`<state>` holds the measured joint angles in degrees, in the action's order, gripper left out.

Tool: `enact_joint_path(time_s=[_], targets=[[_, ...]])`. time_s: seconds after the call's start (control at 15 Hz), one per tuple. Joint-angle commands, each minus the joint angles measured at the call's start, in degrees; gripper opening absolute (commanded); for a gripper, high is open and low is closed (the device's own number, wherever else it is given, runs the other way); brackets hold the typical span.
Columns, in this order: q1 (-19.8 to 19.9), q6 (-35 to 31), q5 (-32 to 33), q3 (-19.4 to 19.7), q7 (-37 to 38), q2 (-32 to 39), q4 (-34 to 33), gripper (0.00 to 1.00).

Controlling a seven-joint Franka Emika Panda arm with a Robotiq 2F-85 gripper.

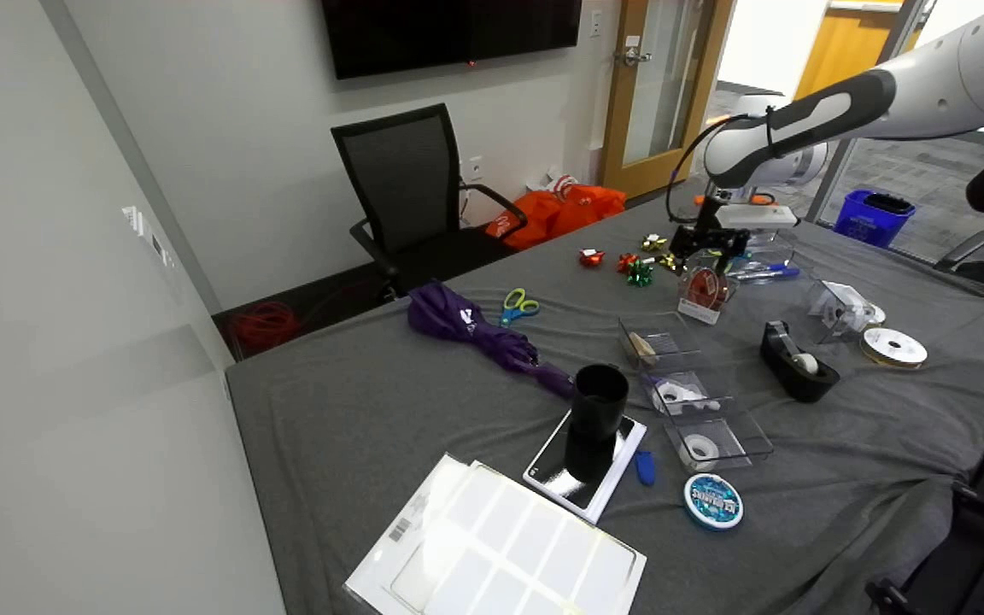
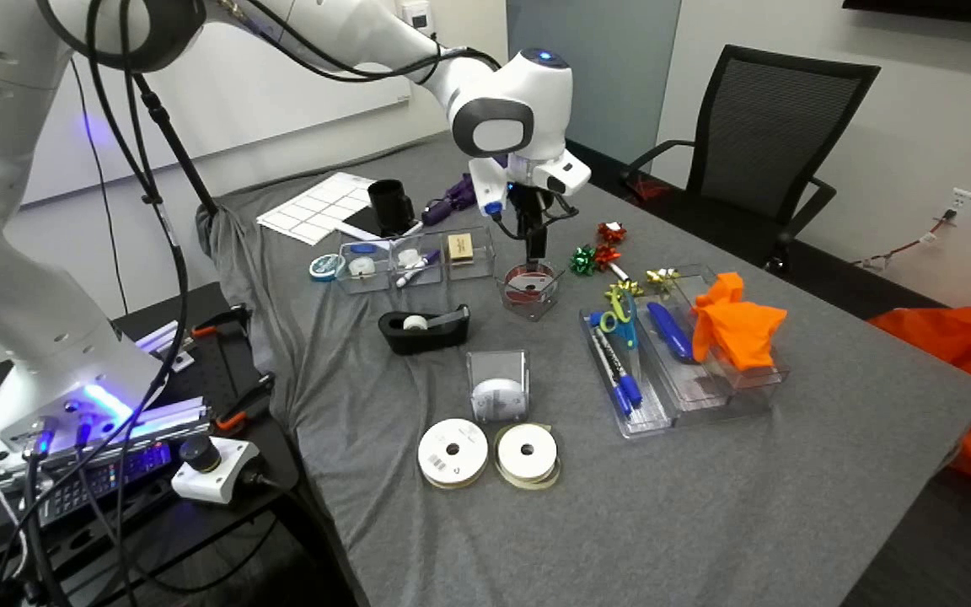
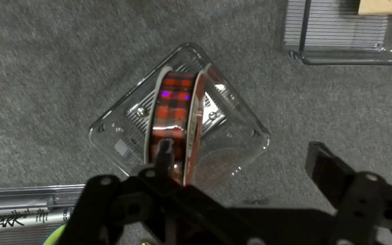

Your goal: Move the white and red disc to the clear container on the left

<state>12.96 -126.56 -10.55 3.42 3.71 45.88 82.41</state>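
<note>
The claw (image 3: 240,149) hangs over the cloth-covered surface (image 2: 662,506), spread wide and holding nothing that I can see. In the wrist view one finger (image 3: 164,158) crosses the plaid band of the red ribbon spool (image 3: 174,115); whether it touches, I can't tell. The other finger (image 3: 323,166) shows well off to the side, out beyond the wall of the clear square container (image 3: 230,139). I take that spool, red with pale flange rims, for the white and red disc. It sits on its rim in the container, nearer the edge along the office chair (image 2: 776,135) than the black tape dispenser (image 2: 424,335) is.

Whether this is a pick-up or a set-down I can't say, nor which container counts as the left one. If it's a grip, I'd shift the claw across until the spool stands midway between the fingertips, turn the pads square to the two flanges, come down inside the walls and close gently, since the flanges look thin and may bend. If the spool is already where it's wanted, best go straight up first. A sideways move could let that near finger hook a flange, tip the spool, and drag the container towards the pen tray (image 2: 648,421), which lies between it and the surface's corner by the orange bags (image 2: 953,362).
</note>
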Motion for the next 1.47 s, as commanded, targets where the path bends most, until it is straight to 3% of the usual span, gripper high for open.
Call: enact_joint_path(time_s=[0.0,0.8,1.4], targets=[[-0.2,-2.6,-1.8,-0.2,1.4,-1.1,2.1,1.0],[-1.9,-2.9,-0.4,1.8,7.0,-3.3,4.3,1.0],[-1.1,-2.7,1.1,3.6,5.5,-3.3,5.6,1.0]])
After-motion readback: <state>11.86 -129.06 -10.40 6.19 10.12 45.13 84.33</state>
